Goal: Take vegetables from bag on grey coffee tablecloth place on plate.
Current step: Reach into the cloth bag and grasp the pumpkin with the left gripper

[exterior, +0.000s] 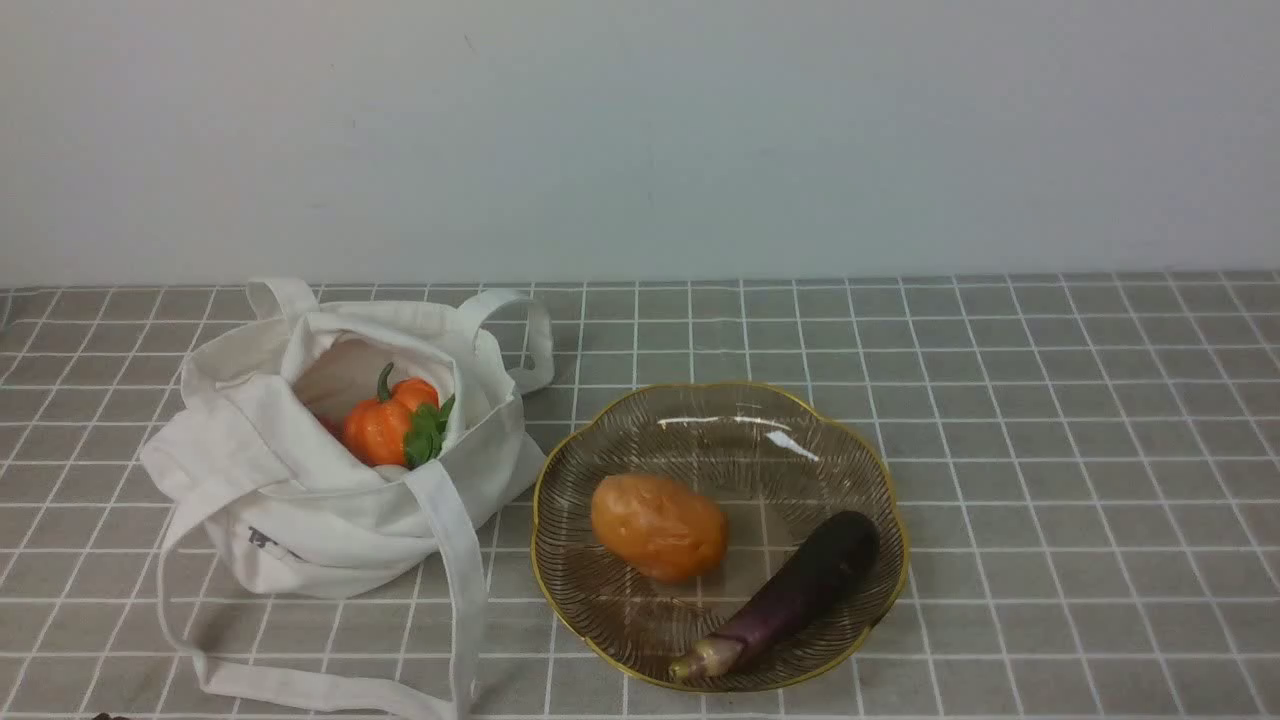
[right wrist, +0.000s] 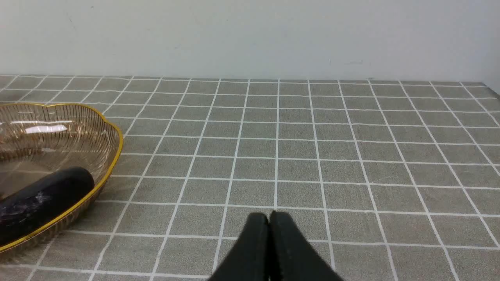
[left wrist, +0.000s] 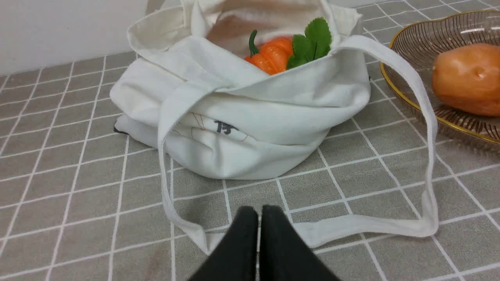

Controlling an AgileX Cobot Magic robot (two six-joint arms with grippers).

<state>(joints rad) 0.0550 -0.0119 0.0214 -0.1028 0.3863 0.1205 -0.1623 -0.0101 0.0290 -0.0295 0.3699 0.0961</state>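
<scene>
Your left gripper (left wrist: 261, 212) and right gripper (right wrist: 272, 218) both have fingertips together, holding nothing; pumpkin (exterior: 378, 432) and green sprig (exterior: 428, 432) sit inside bag (exterior: 330, 540), left of dish (exterior: 893, 600); watch loose strap (exterior: 457, 560): low approach could snag it, drag bag, spill vegetables

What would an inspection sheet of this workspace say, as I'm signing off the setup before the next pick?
Surface: grey tablecloth with white grid lines, lying flat
Bag: white canvas tote, mouth open, straps trailing on the cloth
In the bag: orange toy pumpkin and green leafy sprig
Plate: ribbed smoky-brown glass dish with gold rim, holding an orange-brown potato-like vegetable and an eggplant
Clutter: nothing seen
Left gripper: shut, nothing held
Right gripper: shut, nothing held
Cables: nothing seen
Surroundings: plain pale wall behind
</scene>
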